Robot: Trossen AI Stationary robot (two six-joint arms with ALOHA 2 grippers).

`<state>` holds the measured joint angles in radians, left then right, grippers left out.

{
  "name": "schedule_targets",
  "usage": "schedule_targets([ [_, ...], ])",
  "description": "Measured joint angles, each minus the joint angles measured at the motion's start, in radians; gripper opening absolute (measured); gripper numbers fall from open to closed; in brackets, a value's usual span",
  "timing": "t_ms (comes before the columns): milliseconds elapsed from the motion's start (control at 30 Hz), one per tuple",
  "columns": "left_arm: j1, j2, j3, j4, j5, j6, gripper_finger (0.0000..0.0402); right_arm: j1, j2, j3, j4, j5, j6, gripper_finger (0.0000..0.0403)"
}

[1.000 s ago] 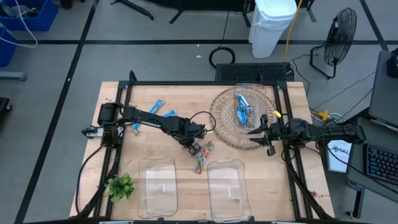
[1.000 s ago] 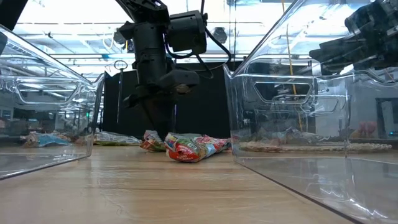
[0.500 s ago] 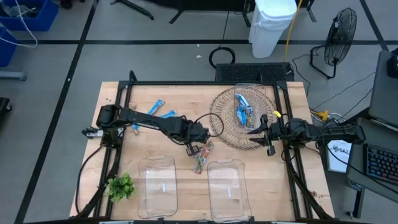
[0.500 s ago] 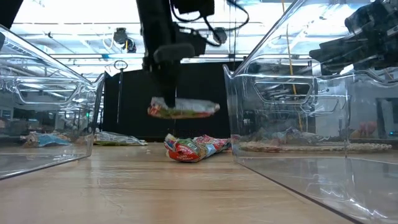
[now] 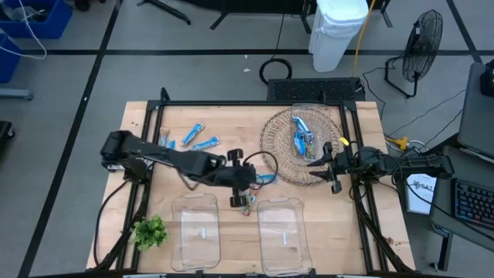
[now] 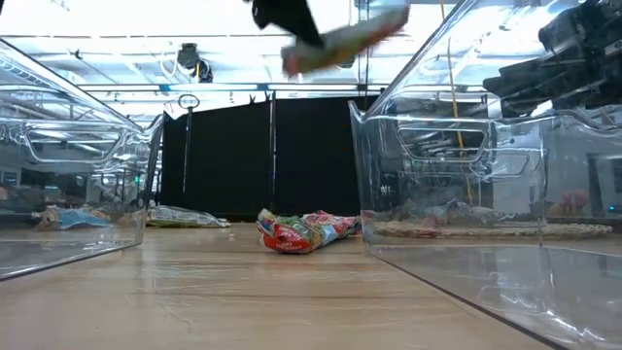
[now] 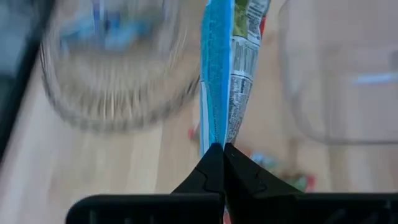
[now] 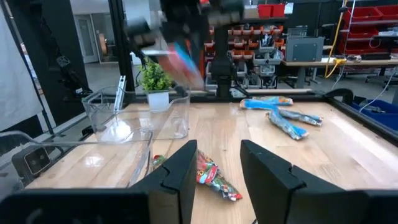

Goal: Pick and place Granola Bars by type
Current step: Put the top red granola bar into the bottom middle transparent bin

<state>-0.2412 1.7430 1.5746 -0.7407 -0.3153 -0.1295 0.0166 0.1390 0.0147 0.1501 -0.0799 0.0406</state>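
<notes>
From above, your left gripper (image 5: 245, 193) hangs beyond the gap between the two clear bins. Left wrist view: its fingers (image 7: 211, 171) are clamped on a multicoloured bar (image 7: 227, 74). Right wrist view: your right gripper (image 8: 219, 165) stands apart, holding nothing.

The left bin (image 5: 197, 228) and right bin (image 5: 282, 232) stand open-topped at the worktop's (image 5: 224, 120) near edge, with a narrow lane between them. At the far mouth of that lane lies a multicoloured bar (image 6: 303, 230), and above it hangs the left end effector (image 5: 244, 194), clamped on another bar (image 7: 231, 68). Far of the right bin, the wicker tray (image 5: 279, 147) and the right end effector (image 5: 322, 164) crowd the worktop. Far of the left bin, bare wood runs to three blue bars (image 5: 199, 138).
</notes>
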Motion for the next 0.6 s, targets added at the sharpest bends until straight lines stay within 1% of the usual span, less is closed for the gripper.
schedule_targets([
  [67, -0.027, -0.036, -0.020, 0.080, 0.011, 0.067, 0.0001, 0.000, 0.004, 0.000, 0.003, 0.000, 0.000, 0.0114],
  [133, -0.056, -0.067, -0.055, 0.199, 0.084, 0.147, 0.0001, 0.000, 0.006, 0.000, -0.003, 0.000, 0.000, 0.0114],
  [233, -0.083, -0.095, -0.139, 0.387, 0.283, 0.249, 0.0001, 0.000, 0.012, 0.000, -0.001, 0.000, 0.000, 0.0114],
  [300, -0.086, -0.098, -0.198, 0.520, 0.411, 0.275, 0.0001, 0.000, 0.016, 0.000, 0.003, 0.000, 0.000, 0.0114],
  [367, -0.082, -0.104, -0.248, 0.619, 0.499, 0.265, 0.0001, 0.000, 0.018, 0.000, 0.001, 0.000, 0.000, 0.0114],
  [433, -0.071, -0.106, -0.289, 0.757, 0.565, 0.216, 0.0001, 0.000, 0.019, 0.000, 0.002, 0.000, 0.000, 0.0114],
  [533, -0.048, -0.109, -0.345, 0.944, 0.621, 0.112, 0.0002, 0.000, 0.019, 0.000, 0.002, 0.000, 0.000, 0.0114],
  [600, -0.031, -0.106, -0.359, 1.009, 0.634, 0.057, 0.0001, 0.000, 0.019, 0.000, 0.002, 0.000, 0.000, 0.0114],
])
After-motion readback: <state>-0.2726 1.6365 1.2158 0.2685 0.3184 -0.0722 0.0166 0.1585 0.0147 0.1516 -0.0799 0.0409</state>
